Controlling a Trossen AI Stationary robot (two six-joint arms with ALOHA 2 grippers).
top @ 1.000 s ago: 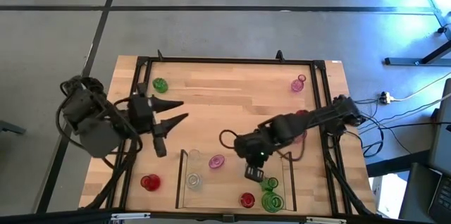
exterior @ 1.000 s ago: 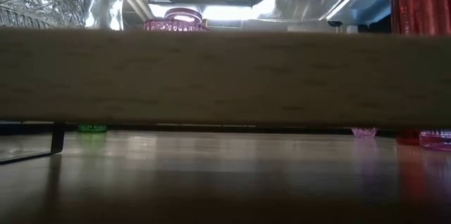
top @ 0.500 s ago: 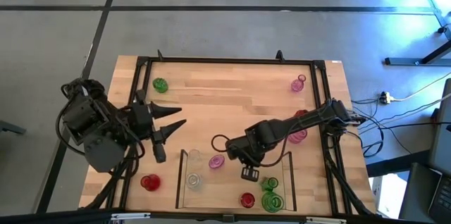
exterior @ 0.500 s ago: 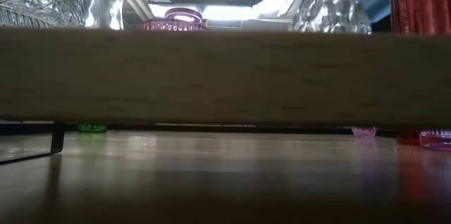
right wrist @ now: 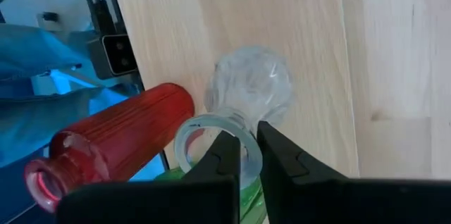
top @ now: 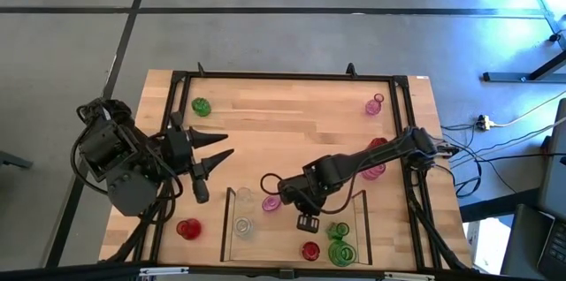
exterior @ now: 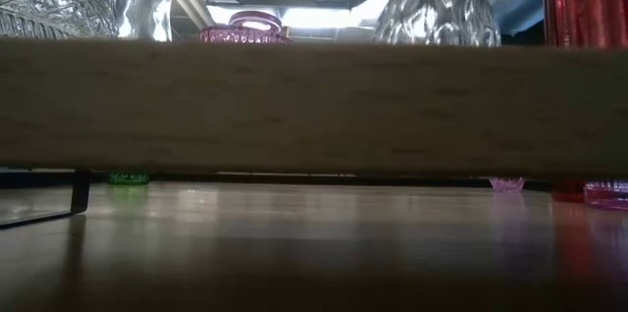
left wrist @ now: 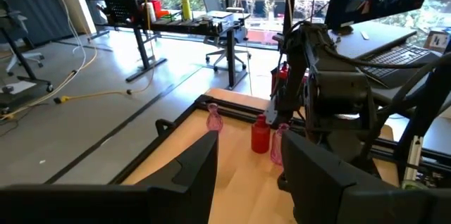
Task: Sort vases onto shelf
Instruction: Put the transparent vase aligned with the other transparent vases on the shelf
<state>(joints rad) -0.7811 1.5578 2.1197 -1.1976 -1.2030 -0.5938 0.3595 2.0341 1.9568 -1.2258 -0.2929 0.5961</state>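
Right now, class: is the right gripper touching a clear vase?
Touching. The right wrist view shows the right gripper with both fingers pinching a clear vase at its rim.

The shelf [top: 232, 200] lies at the table's near edge. In it stand two clear vases [top: 242, 225], a pink one [top: 271, 202], a red one [top: 309, 251] and two green ones [top: 340, 242]. Outside it, a green vase [top: 201, 106] and a pink vase [top: 375, 104] stand near the far corners, and a red vase [top: 187, 229] stands beside the shelf.
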